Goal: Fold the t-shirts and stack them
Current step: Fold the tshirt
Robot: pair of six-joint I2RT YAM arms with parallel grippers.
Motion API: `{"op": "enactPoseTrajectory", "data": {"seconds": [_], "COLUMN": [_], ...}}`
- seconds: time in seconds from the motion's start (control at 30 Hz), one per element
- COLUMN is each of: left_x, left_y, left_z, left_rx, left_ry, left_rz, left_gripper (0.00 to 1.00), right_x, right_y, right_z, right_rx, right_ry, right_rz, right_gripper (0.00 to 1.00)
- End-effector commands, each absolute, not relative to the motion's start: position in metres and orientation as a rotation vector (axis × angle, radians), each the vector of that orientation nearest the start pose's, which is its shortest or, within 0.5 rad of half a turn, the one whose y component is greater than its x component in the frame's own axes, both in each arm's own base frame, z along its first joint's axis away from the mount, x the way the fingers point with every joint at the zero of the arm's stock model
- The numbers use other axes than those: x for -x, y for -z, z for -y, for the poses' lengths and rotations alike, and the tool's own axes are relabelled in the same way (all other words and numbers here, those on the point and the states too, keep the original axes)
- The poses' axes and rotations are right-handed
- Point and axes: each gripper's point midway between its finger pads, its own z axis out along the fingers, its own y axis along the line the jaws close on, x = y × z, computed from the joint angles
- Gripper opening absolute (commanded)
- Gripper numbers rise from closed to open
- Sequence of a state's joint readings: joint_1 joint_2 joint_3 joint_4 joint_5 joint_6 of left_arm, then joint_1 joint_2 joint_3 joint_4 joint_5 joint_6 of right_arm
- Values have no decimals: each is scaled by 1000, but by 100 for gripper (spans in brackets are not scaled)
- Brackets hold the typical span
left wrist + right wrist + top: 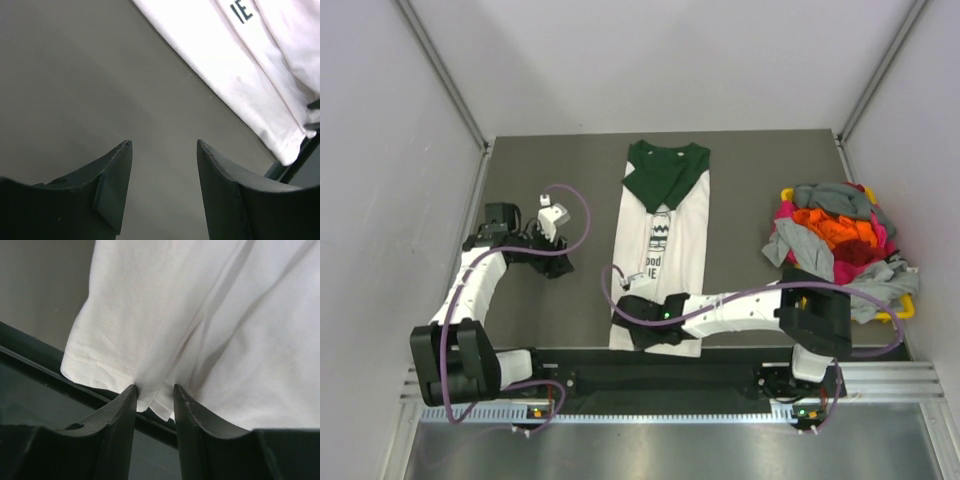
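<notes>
A white t-shirt (670, 230) with black print and a dark green collar lies lengthwise mid-table, its sides folded in. My right gripper (628, 312) is at its near hem by the left corner. In the right wrist view the jaws (155, 387) stand narrowly apart with a pucker of the white hem (150, 390) between them, touching the left finger. My left gripper (558, 266) hangs open over bare table to the left of the shirt. In its wrist view, the gripper (164, 143) holds nothing and the shirt (240, 65) lies at upper right. More t-shirts (835, 235), grey, orange, red and pink, are piled at the right.
The pile sits in a yellow plastic bin (905, 308) at the table's right edge. A black rail (30, 355) runs along the near table edge just under the hem. Grey walls close in the table (540, 170) on three sides.
</notes>
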State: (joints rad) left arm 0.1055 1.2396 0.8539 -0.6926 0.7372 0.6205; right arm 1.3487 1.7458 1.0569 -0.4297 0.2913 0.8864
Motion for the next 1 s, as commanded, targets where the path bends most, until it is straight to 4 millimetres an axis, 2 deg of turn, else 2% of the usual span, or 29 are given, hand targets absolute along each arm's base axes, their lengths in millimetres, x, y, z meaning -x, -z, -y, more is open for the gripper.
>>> {"op": "enactPoseTrajectory", "data": {"seconds": [0.0,0.1,0.13,0.17,0.2,0.3,0.37,0.47,0.5,0.57,0.6,0.7,0.8,0.83,0.9,0.93,0.97], "left_x": [-254,-242,-234,-231,-221,-206,-193,-176,-166,-154,-142,-122,-111,-110,-113,-114,-115], "left_y": [-127,-122,-117,-115,-112,-110,-103,-83,-73,-62,-54,-46,-45,-47,-47,-48,-48], "left_z": [98,115,131,135,149,163,172,180,181,181,181,181,184,185,189,191,192], "left_rx": [-974,-1103,-1191,-1233,-1312,-1430,-1534,-1671,-1736,-1835,-1904,-2043,-2110,-2112,-2111,-2105,-2107], "left_ry": [710,681,683,648,662,692,705,701,697,692,707,690,666,651,609,600,588], "left_rz": [-2125,-2104,-2081,-2072,-2035,-1949,-1887,-1843,-1840,-1792,-1762,-1637,-1534,-1511,-1477,-1475,-1472], "left_gripper": [60,60,60,60,60,59,59,59,59,59,58,59,60,61,62,62,62], "right_x": [-102,-100,-98,-98,-98,-97,-99,-99,-97,-100,-101,-105,-110,-111,-118,-116,-116], "right_y": [-40,-31,-33,-28,-33,-36,-43,-61,-76,-91,-105,-119,-115,-101,-89,-74,-68], "right_z": [-356,-341,-339,-331,-329,-323,-320,-326,-331,-336,-338,-332,-311,-298,-273,-259,-251], "right_rx": [399,339,322,303,277,241,206,173,171,146,134,107,33,9,-93,-115,-141], "right_ry": [-447,-465,-489,-479,-499,-518,-561,-695,-777,-881,-947,-1016,-984,-937,-865,-817,-797], "right_rz": [-2631,-2661,-2662,-2672,-2668,-2662,-2647,-2611,-2590,-2552,-2521,-2491,-2502,-2526,-2536,-2563,-2571], "right_gripper": [37,40,40,40,43,44,45,47,48,50,51,52,52,52,51,51,51]}}
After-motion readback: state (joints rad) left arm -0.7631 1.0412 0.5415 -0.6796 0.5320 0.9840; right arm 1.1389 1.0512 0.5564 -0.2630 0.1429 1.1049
